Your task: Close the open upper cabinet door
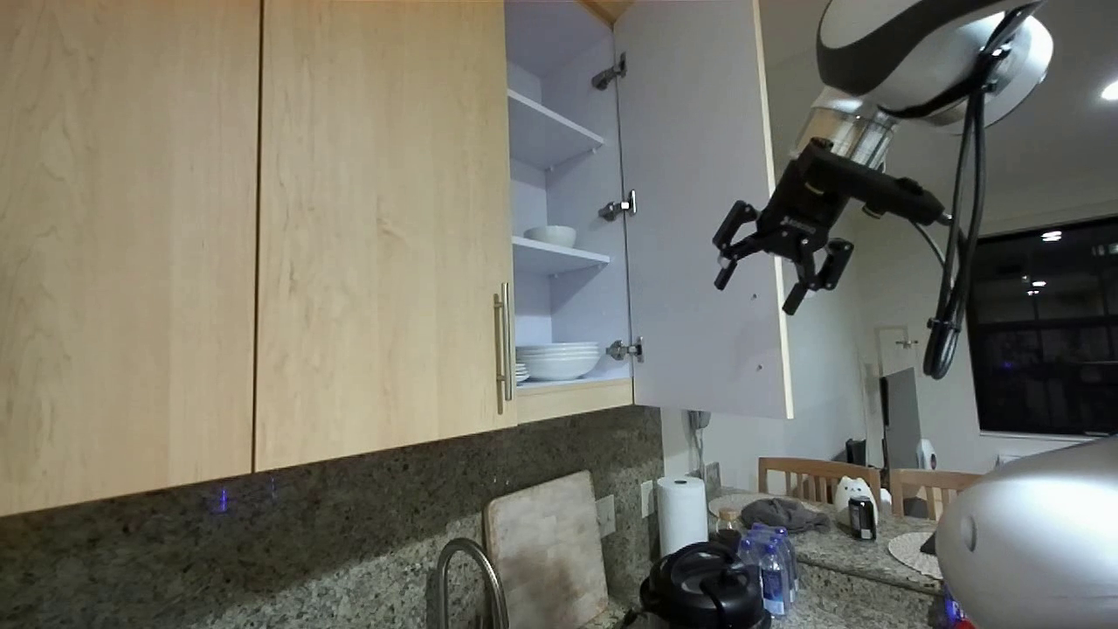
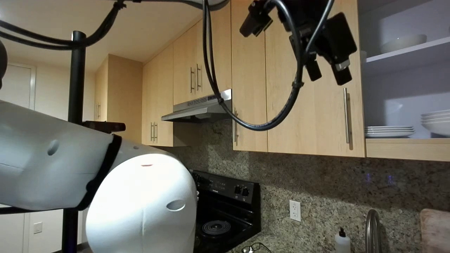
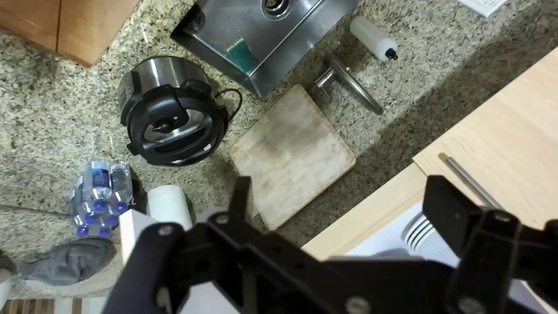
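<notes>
The upper cabinet door (image 1: 699, 175) stands wide open in an exterior view, its white inner face and several metal hinges showing. Its maple front and bar handle are hidden on the far side. Its lower free corner (image 3: 135, 231) shows at the lower left of the wrist view, partly behind the gripper. My gripper (image 1: 758, 288) is open and empty, fingers pointing down. It overlaps the door's inner face and free edge, on the inner-face side; I see no clear contact. In the wrist view, the open fingers (image 3: 342, 194) are wide apart. The door is out of view in the remaining exterior view.
The closed neighbouring door (image 1: 384, 218) has a bar handle (image 1: 507, 341). Open shelves hold bowls (image 1: 559, 360) and plates (image 2: 388, 131). Below are a cutting board (image 3: 294, 152), a faucet (image 3: 353, 83), a pressure cooker (image 3: 174, 113), bottles (image 3: 102, 187) and a paper towel roll (image 1: 681, 515).
</notes>
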You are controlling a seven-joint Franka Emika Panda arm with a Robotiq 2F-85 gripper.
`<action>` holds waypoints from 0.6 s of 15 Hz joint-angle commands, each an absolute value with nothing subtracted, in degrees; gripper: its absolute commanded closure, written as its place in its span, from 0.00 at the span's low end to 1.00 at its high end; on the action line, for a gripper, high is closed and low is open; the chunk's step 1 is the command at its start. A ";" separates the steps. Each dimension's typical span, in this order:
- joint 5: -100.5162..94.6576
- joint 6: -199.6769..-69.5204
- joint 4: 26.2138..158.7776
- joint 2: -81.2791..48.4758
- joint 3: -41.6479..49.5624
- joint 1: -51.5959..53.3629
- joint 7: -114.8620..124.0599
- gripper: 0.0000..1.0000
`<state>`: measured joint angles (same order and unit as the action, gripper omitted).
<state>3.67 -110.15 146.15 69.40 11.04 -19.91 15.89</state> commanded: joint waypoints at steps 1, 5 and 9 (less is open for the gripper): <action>1.16 -106.01 141.92 69.31 16.58 -22.18 12.42 0.00; -0.70 -103.00 136.39 67.69 21.59 -23.42 10.67 0.00; -1.94 -100.67 129.96 64.87 24.95 -22.98 9.92 0.00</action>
<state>-0.76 -102.75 135.10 69.06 23.89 -22.60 11.87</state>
